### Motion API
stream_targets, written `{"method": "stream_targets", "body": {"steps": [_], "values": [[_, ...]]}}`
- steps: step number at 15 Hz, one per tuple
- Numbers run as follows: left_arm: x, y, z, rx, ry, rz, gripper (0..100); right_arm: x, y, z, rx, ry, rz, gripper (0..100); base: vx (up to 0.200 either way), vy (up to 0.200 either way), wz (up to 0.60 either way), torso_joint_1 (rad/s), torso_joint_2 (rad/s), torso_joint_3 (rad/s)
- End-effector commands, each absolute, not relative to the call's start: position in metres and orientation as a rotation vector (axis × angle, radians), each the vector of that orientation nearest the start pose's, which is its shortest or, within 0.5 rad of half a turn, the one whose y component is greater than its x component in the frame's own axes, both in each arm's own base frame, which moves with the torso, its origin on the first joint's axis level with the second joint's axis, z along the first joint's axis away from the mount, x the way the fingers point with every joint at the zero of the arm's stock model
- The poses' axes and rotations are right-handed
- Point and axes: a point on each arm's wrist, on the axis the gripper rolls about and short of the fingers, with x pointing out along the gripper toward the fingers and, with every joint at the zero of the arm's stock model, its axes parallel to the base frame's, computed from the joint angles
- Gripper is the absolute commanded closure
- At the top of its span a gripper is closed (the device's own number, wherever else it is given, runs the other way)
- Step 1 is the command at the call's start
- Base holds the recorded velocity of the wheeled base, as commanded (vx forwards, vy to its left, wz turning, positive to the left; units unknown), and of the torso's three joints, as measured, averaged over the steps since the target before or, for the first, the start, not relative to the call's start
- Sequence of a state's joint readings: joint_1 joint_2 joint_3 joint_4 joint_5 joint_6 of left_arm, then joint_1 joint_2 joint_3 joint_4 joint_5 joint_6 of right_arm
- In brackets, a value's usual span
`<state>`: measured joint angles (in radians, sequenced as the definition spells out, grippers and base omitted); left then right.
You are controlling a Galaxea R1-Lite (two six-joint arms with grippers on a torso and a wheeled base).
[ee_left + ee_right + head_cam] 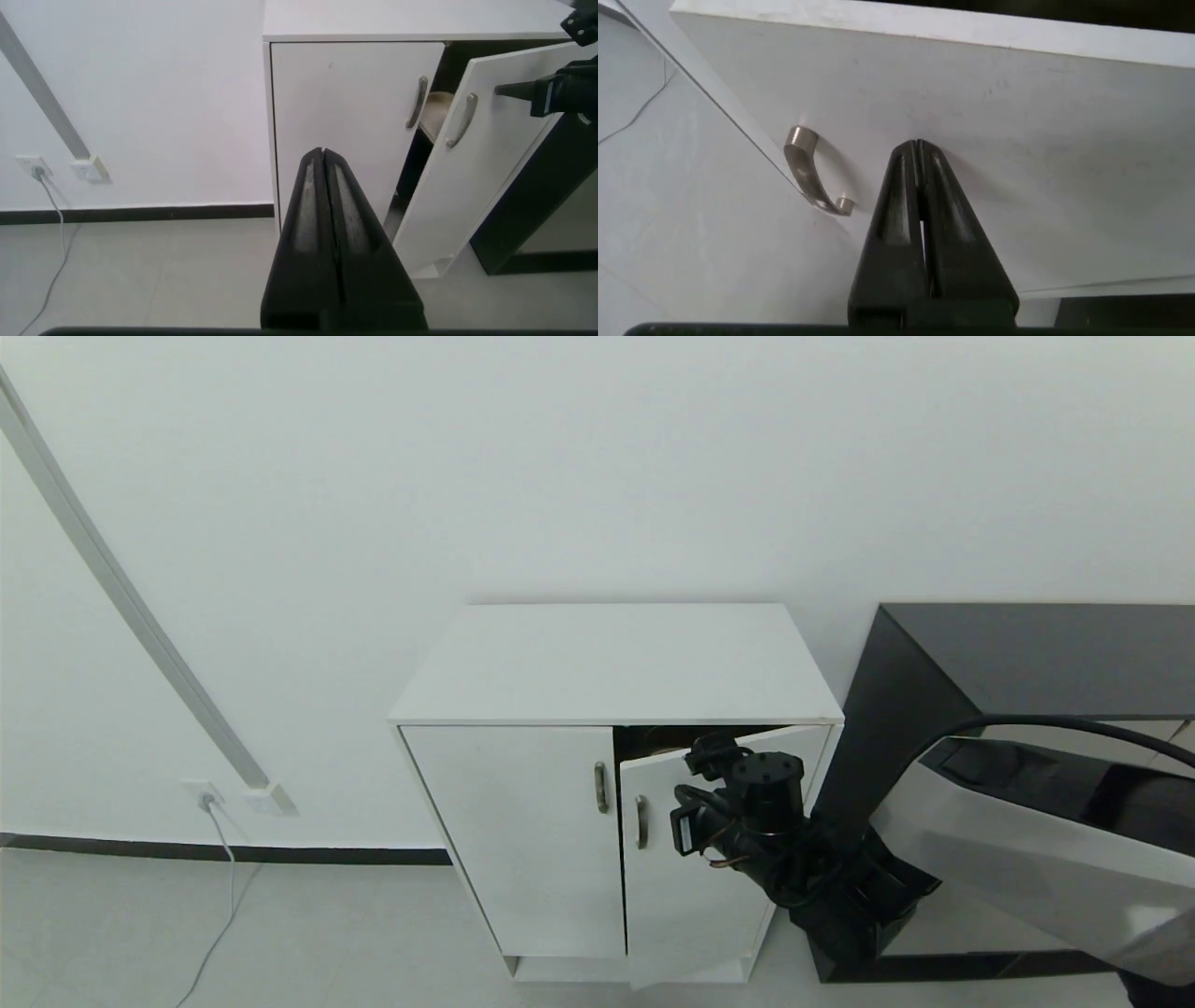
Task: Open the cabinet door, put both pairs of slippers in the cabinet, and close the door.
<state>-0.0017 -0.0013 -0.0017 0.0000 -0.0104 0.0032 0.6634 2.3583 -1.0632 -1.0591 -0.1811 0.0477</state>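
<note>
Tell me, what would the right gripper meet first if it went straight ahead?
Probably the face of the ajar right cabinet door, beside its handle; the right gripper looks very close to it.

Left end effector [322, 163] fingers pressed together; right end effector [920, 154] likewise, arm extended forward.

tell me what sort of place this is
Likely a plain indoor room, perhaps a test space or entryway: a white two-door cabinet stands against a bare white wall, on a pale tiled floor, and a wall socket has a cable plugged in.
</note>
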Motion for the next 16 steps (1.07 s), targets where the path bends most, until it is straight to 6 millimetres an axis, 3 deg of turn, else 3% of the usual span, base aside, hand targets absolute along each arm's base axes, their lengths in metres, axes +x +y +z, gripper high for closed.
{"method": "stream_targets", "body": {"steps": [1,16], "values": [[-0.023,0.0,0.076,0.003,-0.002,-0.012,100,0.352,0.264,0.04,-0.046,0.221,0.465,100,0.0,0.0,0.0,0.0,0.0,0.0],[-0.023,0.0,0.076,0.003,-0.002,-0.012,100,0.384,0.263,0.041,-0.048,0.239,0.425,100,0.0,0.0,0.0,0.0,0.0,0.0]]}}
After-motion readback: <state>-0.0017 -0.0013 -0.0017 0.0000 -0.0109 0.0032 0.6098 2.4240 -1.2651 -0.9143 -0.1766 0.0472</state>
